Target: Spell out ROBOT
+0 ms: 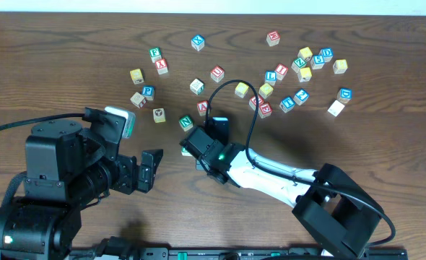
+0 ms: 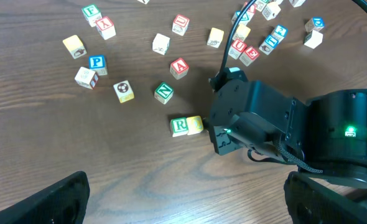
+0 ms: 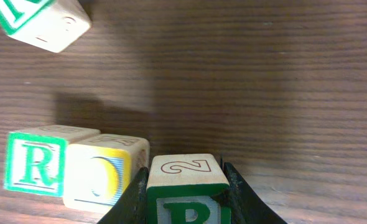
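A robotics lab setup, I'd say: my arms (image 1: 271,173) work a wood-grain counter (image 1: 68,43) strewn with alphabet cubes (image 2: 180,126).

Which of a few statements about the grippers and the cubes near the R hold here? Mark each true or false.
1. The right gripper is shut on a green-lettered cube. True.
2. The R cube and the yellow cube touch side by side. True.
3. The left gripper holds a cube. False: it is open and empty.
4. A red-lettered cube sits against the yellow cube. False: the A cube lies apart from the row, beyond the N cube.
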Tool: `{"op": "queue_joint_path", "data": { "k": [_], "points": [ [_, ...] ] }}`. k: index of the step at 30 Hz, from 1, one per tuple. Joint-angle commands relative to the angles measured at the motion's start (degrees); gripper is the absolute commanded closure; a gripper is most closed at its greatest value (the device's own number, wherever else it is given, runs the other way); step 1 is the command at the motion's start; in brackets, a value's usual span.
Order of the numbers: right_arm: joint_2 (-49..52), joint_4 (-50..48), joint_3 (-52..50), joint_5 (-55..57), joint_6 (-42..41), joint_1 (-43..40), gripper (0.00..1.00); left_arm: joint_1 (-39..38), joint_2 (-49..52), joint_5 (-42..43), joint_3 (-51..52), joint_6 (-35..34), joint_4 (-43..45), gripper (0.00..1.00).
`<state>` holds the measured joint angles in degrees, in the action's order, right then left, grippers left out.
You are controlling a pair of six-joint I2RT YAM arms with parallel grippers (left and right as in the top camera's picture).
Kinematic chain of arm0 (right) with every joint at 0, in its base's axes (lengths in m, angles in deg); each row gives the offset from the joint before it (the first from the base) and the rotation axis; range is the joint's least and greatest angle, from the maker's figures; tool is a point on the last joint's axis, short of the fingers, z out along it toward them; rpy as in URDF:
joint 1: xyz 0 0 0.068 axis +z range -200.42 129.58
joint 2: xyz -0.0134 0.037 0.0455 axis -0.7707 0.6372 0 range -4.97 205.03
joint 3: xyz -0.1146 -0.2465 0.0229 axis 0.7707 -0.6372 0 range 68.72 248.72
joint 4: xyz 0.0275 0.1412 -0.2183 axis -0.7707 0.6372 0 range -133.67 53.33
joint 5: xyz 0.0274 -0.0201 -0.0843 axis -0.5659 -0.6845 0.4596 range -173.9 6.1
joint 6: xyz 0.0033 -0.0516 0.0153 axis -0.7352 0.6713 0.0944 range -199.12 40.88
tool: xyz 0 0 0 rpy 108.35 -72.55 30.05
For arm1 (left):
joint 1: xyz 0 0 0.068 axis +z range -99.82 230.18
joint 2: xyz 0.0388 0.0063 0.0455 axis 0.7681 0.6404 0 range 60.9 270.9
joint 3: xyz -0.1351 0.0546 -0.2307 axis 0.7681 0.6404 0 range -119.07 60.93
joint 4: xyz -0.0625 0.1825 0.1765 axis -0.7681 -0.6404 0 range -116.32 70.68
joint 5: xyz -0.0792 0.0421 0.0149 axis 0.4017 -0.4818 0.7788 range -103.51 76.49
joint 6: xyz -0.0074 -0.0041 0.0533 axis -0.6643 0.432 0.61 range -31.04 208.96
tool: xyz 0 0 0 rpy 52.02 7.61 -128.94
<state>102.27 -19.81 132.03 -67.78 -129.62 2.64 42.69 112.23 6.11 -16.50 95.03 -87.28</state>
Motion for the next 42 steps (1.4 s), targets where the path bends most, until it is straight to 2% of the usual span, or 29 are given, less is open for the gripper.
{"op": "queue_joint_path", "data": {
  "k": [1, 29, 31, 34, 36, 42],
  "points": [
    [0.7, 1.2, -0.2, 2.9, 0.0, 0.6, 0.99, 0.3, -0.1, 0.7, -0.2, 0.3, -0.2, 0.02],
    [2.4, 0.7, -0.2, 5.4, 0.0, 0.5, 0.99, 0.3, -0.1, 0.7, -0.2, 0.3, -0.1, 0.02],
    [2.4, 0.7, -0.2, 5.6, 0.0, 0.5, 0.94, 0.3, -0.1, 0.7, -0.2, 0.3, -0.1, 0.02],
    [2.4, 0.7, -0.2, 5.9, 0.0, 0.5, 0.78, 0.3, -0.1, 0.7, -0.2, 0.3, -0.1, 0.02],
    [2.4, 0.5, -0.2, 5.9, 0.0, 0.5, 0.64, 0.3, -0.1, 0.7, -0.2, 0.4, -0.2, 0.02],
    [2.4, 0.3, -0.2, 5.9, 0.0, 0.5, 0.57, 0.3, -0.1, 0.7, -0.2, 0.3, -0.2, 0.02]
  ]
}}
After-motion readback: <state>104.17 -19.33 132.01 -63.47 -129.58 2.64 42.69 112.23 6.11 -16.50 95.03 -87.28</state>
